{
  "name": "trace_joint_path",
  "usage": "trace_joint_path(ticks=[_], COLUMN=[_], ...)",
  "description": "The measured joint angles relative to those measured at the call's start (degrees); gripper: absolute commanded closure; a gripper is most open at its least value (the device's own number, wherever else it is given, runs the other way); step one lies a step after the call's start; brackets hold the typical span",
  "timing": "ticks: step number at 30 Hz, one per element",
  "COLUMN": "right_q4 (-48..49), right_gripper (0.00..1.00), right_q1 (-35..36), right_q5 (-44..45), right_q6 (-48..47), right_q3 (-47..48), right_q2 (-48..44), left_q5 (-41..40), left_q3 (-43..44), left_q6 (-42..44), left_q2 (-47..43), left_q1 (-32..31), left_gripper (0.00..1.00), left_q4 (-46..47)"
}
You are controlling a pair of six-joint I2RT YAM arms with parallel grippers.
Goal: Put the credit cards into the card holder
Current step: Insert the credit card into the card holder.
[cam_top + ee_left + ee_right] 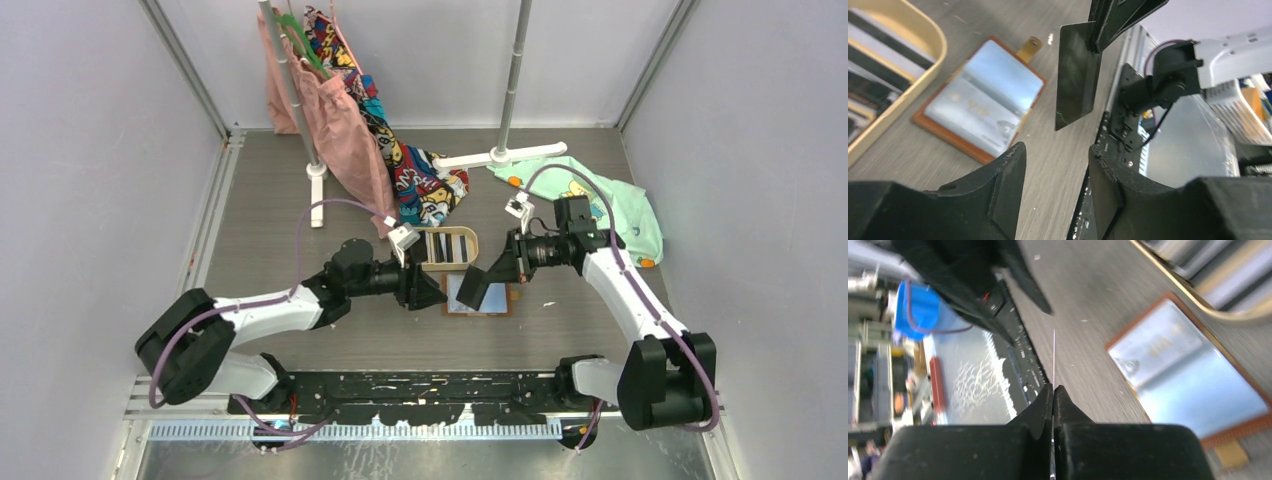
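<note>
The card holder [497,300] [980,107] [1188,370] lies open flat on the table, its clear pockets facing up. My right gripper [492,274] [1053,387] is shut on a dark credit card [472,287] [1075,75], holding it on edge above the holder; in the right wrist view the credit card [1053,357] shows only as a thin line. My left gripper [436,292] [1055,150] is open with nothing between its fingers, just left of the held card. More credit cards [440,247] [873,55] lie in the oval tray.
The oval wooden tray [470,236] [933,35] [1198,310] sits just behind the holder. A clothes rack with hanging garments [345,130] stands at the back, a green cloth [620,205] at the back right. The black base rail [430,385] runs along the near edge.
</note>
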Motion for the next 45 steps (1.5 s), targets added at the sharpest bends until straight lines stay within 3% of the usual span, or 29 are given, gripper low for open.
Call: trace_joint_path(ticks=[4, 8, 17, 35, 45], right_q4=[6.82, 12.17, 16.15, 17.59, 19.63], right_gripper=[0.99, 0.99, 0.99, 0.99, 0.99], right_q1=[-4.09, -5.2, -5.22, -5.33, -5.31], right_q5=[7.08, 13.7, 21.75, 22.12, 17.77], right_q6=[10.56, 17.46, 23.63, 26.43, 28.13], right_q3=[-5.46, -8.13, -9.53, -9.53, -9.55], right_q2=[-2.14, -1.6, 4.81, 10.75, 16.79], left_q5=[-5.66, -8.35, -13.62, -17.68, -19.26], left_q3=[-0.13, -0.13, -0.17, 1.84, 4.92], left_q6=[0.66, -0.13, -4.52, -8.11, -8.63], left_q2=[-3.04, -0.7, 6.78, 11.56, 12.66], left_q1=[0.0, 0.0, -0.63, -1.36, -1.57], left_gripper=[0.47, 0.46, 0.47, 0.51, 0.52], left_q4=[-5.6, -7.93, -9.2, -12.02, -16.39])
